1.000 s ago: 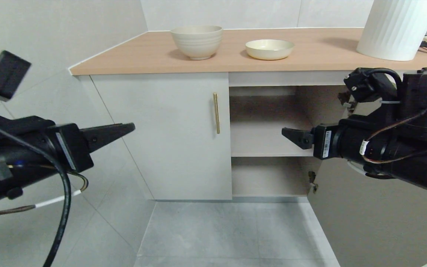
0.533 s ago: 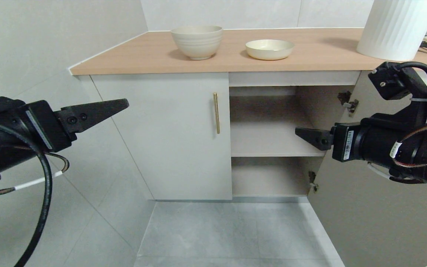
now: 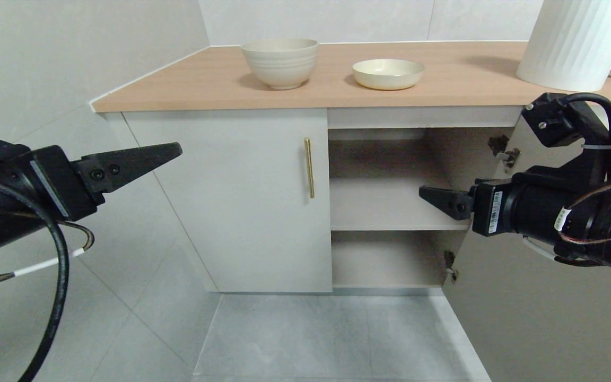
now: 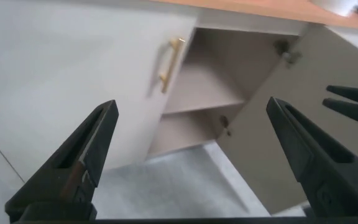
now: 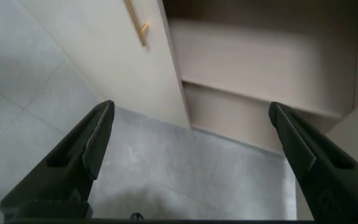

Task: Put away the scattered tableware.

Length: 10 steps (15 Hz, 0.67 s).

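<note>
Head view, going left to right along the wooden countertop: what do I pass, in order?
deep ribbed bowl → shallow dish → tall white ribbed container

Deep bowl interior mostly hidden by rim; white ribbed container cut off at top edge

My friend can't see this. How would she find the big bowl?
Look at the wooden counter above the white cabinet. Two cream dishes sit on it, and the bowl is the left one. It is tall and ribbed, unlike the low, smooth dish to its right.
</note>
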Tool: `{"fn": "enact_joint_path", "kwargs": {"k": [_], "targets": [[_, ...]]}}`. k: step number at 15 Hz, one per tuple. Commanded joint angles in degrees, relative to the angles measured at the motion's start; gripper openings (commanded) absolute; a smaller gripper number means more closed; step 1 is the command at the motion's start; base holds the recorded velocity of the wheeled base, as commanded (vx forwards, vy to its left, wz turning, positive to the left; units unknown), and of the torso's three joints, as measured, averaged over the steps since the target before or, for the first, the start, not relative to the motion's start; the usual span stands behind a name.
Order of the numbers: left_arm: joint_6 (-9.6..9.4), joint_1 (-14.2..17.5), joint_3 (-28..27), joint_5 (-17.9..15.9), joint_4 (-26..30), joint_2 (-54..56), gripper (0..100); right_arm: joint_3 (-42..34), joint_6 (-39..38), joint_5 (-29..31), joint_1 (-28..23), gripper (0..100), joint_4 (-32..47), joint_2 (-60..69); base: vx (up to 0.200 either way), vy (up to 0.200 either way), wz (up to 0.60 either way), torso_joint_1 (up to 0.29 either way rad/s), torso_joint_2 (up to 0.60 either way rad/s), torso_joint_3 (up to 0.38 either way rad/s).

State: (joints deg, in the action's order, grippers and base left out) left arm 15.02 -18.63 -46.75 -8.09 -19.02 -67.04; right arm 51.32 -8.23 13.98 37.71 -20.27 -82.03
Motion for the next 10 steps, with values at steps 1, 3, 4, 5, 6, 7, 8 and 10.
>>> {"fn": "enact_joint_path", "kwargs": {"k": [1,3,4,5,6,7,8,10], "targets": [[0.01,-0.01,-0.09,-0.08,-0.05,-0.2,100,0.01,-0.03,-0.01,0.09,100,-0.03,-0.24,0.2,0.0,0.0,0.002,0.01,-0.007],[0.01,-0.01,-0.09,-0.08,-0.05,-0.38,100,0.01,-0.12,-0.18,0.09,100,-0.03,-0.41,0.2,0.0,0.0,0.002,0.0,0.0],[0.1,-0.01,-0.09,-0.08,-0.05,-0.38,100,0.01,-0.12,-0.18,0.18,100,-0.03,-0.59,0.2,0.0,0.0,0.002,0.0,0.002],[0.1,-0.01,-0.18,-0.08,-0.14,-0.46,100,0.01,-0.12,-0.18,0.18,100,-0.03,-0.76,0.2,0.0,0.0,0.002,0.01,0.002],[0.1,-0.01,-0.18,-0.08,-0.14,-0.55,100,0.01,-0.21,-0.18,0.18,100,-0.03,-0.94,0.2,0.0,0.0,0.002,0.0,0.007],[0.1,-0.01,-0.18,-0.08,-0.14,-0.55,100,0.01,-0.21,-0.27,0.18,100,-0.12,-1.03,0.2,0.0,0.0,0.002,0.0,0.002],[0.1,-0.01,-0.18,-0.08,-0.14,-0.55,100,0.01,-0.21,-0.27,0.18,100,-0.12,-1.03,0.2,0.0,0.0,0.007,0.0,-0.002],[0.1,-0.01,-0.09,-0.08,-0.14,-0.55,100,-0.26,-0.21,-0.27,0.26,100,-0.12,-0.85,0.1,0.0,0.0,-0.001,0.0,0.001]]}}
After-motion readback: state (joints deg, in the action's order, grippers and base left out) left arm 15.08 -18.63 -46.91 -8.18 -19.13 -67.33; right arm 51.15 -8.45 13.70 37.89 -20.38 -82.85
